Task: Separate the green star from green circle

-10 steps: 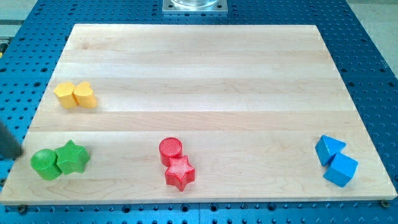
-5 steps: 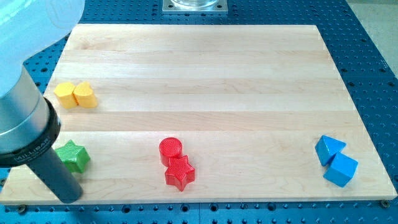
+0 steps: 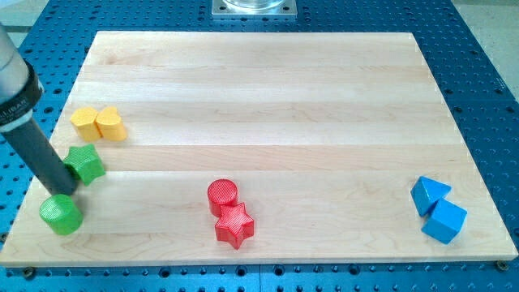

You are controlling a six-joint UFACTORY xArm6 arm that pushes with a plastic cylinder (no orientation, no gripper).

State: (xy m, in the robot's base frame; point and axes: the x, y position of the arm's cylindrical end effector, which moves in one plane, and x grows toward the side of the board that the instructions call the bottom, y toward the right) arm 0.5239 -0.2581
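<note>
The green star point(image 3: 86, 163) lies near the board's left edge, just below the yellow pair. The green circle point(image 3: 61, 214) sits lower, near the view's bottom-left corner, with a gap between it and the star. My tip point(image 3: 66, 189) is at the end of the dark rod, between the two green blocks, touching the star's lower-left side and just above the circle.
Two yellow blocks point(image 3: 99, 123) touch each other above the star. A red circle point(image 3: 222, 195) and red star point(image 3: 234, 225) touch at bottom centre. Two blue blocks point(image 3: 438, 209) sit at the right edge. The wooden board point(image 3: 259, 89) lies on a blue perforated table.
The rod moved up from the board's bottom-left. The green star has shifted up and left, away from the green circle, which shows again after being hidden by the arm.
</note>
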